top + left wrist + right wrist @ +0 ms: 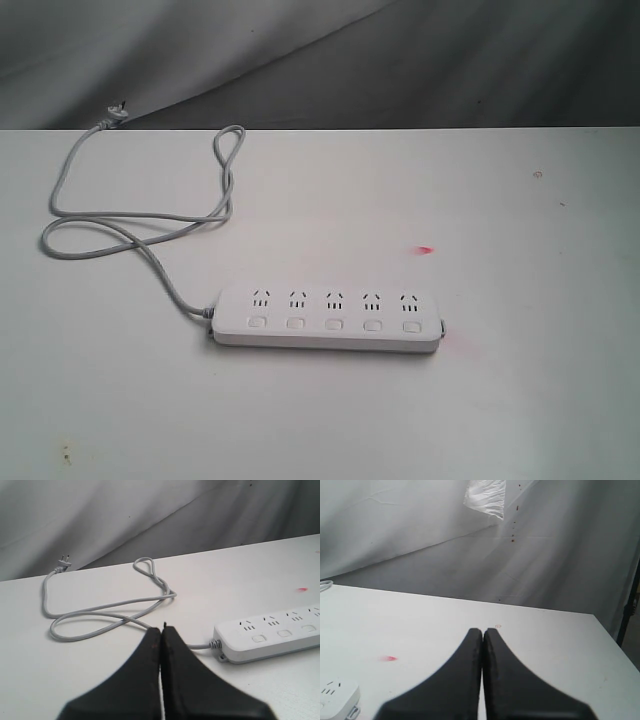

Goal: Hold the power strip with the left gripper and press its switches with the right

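Observation:
The white power strip [327, 318] lies flat on the table, its five square switches [334, 324] in a row below the socket groups. Its grey cord [140, 225] loops away to the far left, ending in a plug [117, 113]. No arm shows in the exterior view. In the left wrist view my left gripper [162, 629] is shut on nothing, above the table short of the power strip [272, 636] and the cord [110, 607]. My right gripper [482, 630] is shut and empty too; only a corner of the power strip [337, 692] shows in that view.
The white table [520, 400] ends at a far edge against a grey cloth backdrop [400, 60]. A small red mark [426, 250] lies beyond the strip's right end, and a faint pink smear [462, 346] beside it.

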You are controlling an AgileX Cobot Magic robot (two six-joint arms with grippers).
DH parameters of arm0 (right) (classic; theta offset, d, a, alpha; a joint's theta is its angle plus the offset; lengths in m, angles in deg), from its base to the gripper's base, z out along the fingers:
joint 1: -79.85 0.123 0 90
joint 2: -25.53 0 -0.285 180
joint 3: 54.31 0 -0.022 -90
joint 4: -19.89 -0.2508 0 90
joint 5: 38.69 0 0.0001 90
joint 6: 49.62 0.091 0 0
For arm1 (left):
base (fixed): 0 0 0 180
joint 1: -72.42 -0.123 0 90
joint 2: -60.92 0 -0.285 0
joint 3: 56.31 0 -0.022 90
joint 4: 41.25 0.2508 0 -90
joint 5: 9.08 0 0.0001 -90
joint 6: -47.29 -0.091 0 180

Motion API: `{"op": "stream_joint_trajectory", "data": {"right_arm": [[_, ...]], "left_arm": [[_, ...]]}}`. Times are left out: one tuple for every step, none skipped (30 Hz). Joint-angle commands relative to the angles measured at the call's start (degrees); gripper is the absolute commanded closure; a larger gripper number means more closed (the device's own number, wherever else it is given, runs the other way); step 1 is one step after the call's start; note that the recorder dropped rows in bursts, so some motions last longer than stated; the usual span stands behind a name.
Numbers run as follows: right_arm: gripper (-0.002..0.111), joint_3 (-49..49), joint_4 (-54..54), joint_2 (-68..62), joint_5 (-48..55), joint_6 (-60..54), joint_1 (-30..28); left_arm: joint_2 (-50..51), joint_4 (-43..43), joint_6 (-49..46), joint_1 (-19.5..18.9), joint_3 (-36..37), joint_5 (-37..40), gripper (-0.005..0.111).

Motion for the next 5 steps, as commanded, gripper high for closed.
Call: {"op": "stream_joint_trajectory", "data": {"right_arm": [[0.108,0.19,0.29,0.13,0.23,0.03,-0.37],[0.108,0.19,0.29,0.13,0.23,0.03,-0.37],[0.108,0.19,0.29,0.13,0.23,0.03,-0.37],[0.108,0.19,0.29,0.13,0.23,0.03,-0.37],[0.108,0.19,0.29,0.13,0.23,0.03,-0.37]], "left_arm": [[-0.3,-0.39,0.29,0.14,0.29,-0.11,0.107],[-0.3,-0.39,0.29,0.14,0.29,-0.11,0.107],[-0.3,-0.39,0.29,0.14,0.29,-0.11,0.107],[-0.3,-0.39,0.29,0.14,0.29,-0.11,0.107],[-0.3,-0.39,0.29,0.14,0.29,-0.11,0.107]]}}
